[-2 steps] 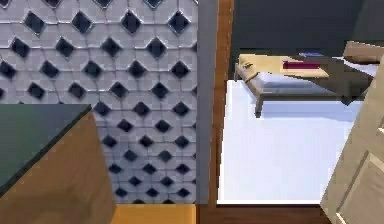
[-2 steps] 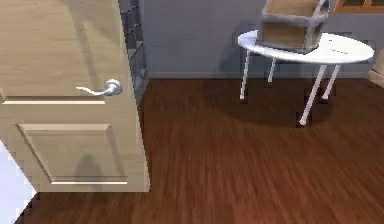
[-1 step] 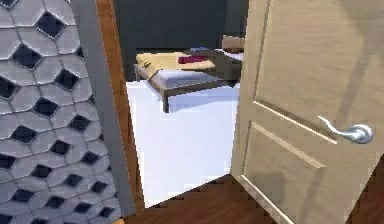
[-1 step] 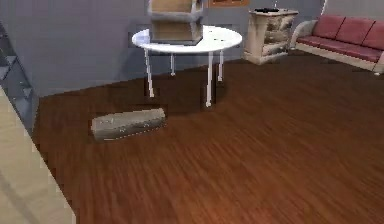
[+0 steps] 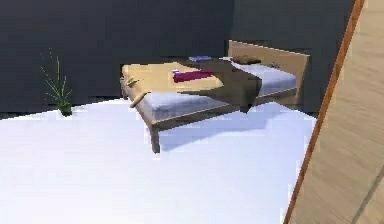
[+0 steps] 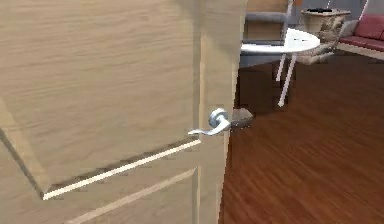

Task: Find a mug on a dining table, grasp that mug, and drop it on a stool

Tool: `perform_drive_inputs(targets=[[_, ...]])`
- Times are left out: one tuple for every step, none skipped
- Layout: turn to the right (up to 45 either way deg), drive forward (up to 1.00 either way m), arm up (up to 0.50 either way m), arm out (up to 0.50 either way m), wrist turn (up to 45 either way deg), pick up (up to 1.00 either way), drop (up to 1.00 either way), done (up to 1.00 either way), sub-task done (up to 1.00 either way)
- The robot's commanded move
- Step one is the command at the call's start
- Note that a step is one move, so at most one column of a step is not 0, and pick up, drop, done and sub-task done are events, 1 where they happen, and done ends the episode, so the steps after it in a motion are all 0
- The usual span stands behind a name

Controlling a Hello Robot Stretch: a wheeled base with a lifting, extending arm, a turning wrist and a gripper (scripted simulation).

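wooden door [image 6: 100, 90] alongside, bed [image 5: 190, 95] ahead

1. Bed [image 5: 190, 100], wooden frame: one.
2. Potted plant [image 5: 58, 88]: one.
3. Purple flat item [image 5: 191, 75] on the bed: one.
4. Wooden door [image 6: 100, 90]: one.
5. Silver lever handle [image 6: 215, 122]: one.
6. White round table [image 6: 290, 42]: one.
7. Greyish pot [image 6: 326, 20]: one.

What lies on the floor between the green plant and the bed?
Nothing. In the forward view, the stretch between the plant and the bed is bare pale floor.
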Motion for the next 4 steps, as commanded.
perform_drive_inputs(targets=[[9.0, 0.00, 0.00, 0.00, 0.0, 0.00, 0.00, 0.00, 0.00], [0.0, 0.20, 0.00, 0.00, 0.0, 0.00, 0.00, 0.00, 0.00], [-33.0, 0.00, 0.00, 0.00, 0.0, 0.00, 0.00, 0.00, 0.00], [0.0, 0.45, 0.00, 0.00, 0.0, 0.00, 0.00, 0.00, 0.00]])
